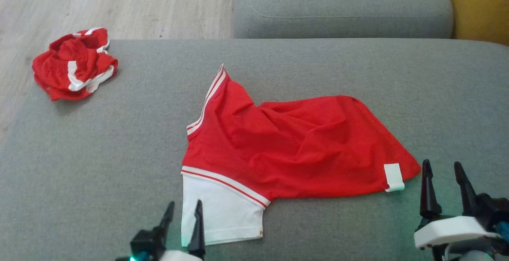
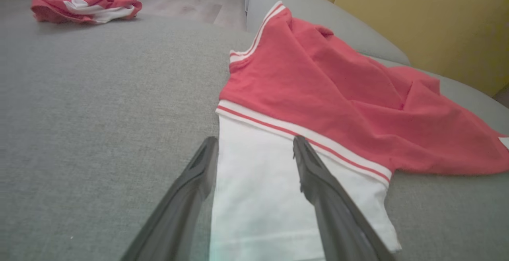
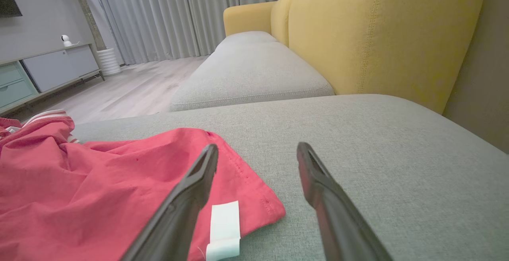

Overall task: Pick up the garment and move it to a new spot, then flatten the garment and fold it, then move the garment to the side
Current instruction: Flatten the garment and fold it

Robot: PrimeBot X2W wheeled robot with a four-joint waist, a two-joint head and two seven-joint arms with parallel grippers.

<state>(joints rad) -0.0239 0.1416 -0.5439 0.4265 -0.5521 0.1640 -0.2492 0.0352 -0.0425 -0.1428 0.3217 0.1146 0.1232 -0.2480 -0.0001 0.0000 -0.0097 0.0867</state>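
Observation:
The garment (image 1: 294,141) is a red top with white striped trim, spread loosely and wrinkled on the grey sofa cushion (image 1: 119,165). Its white sleeve (image 1: 218,209) lies flat at the near left, and its hem corner with a white label (image 1: 393,175) points right. My left gripper (image 1: 185,203) is open at the sleeve's left edge, and in the left wrist view the white sleeve (image 2: 254,189) lies between and under the spread fingers of that gripper (image 2: 254,139). My right gripper (image 1: 441,163) is open just right of the hem corner. Its left finger passes over the garment (image 3: 99,181) beside the label (image 3: 224,221).
A second red and white garment (image 1: 73,64) lies crumpled at the cushion's far left corner, by the wooden floor (image 1: 99,2). Another grey seat cushion (image 1: 342,6) adjoins at the back. A yellow backrest (image 3: 381,34) rises on the right.

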